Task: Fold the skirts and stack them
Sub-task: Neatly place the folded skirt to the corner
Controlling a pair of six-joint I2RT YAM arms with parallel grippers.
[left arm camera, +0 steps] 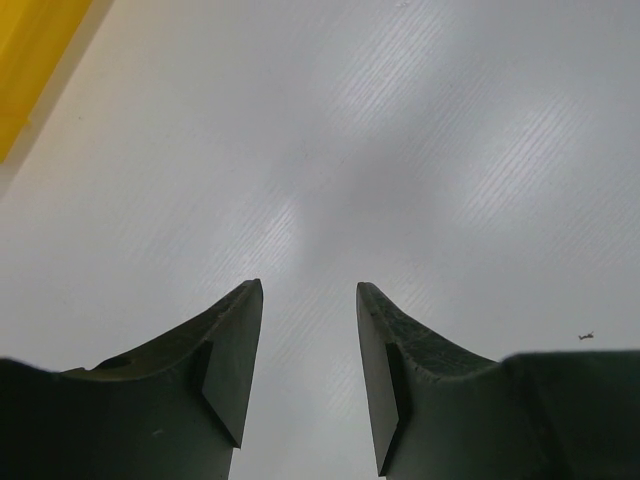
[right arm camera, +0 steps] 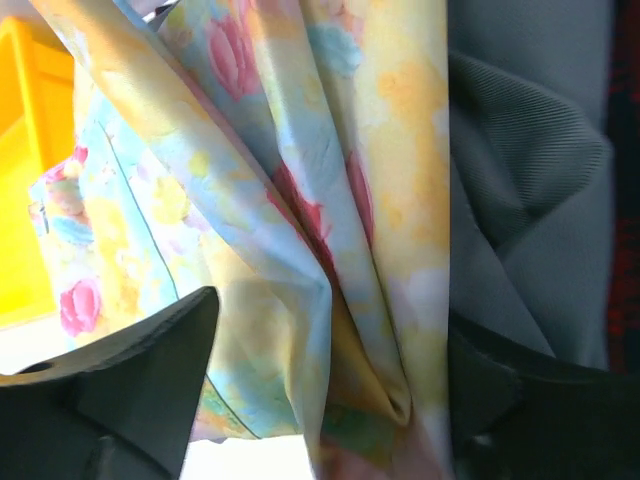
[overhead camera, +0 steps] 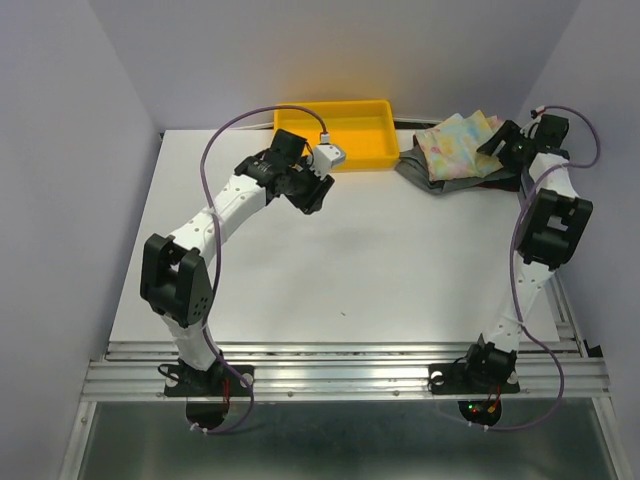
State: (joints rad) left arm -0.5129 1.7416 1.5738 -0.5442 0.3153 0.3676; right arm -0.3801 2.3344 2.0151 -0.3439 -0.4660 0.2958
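as the right gripper [right arm camera: 330, 315] gapes, one floral skirt [overhead camera: 455, 138] tops one grey skirt [overhead camera: 435, 178].

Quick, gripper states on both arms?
Left gripper: open, holding nothing.
Right gripper: open, straddling a fold of the floral skirt, not clamped.

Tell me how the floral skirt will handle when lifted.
Probably floppy: the floral skirt lies in soft, deep folds between the fingers of the right hand, so it should drape and unfold. It looks thin and light. It overlaps the grey skirt, which may drag along.
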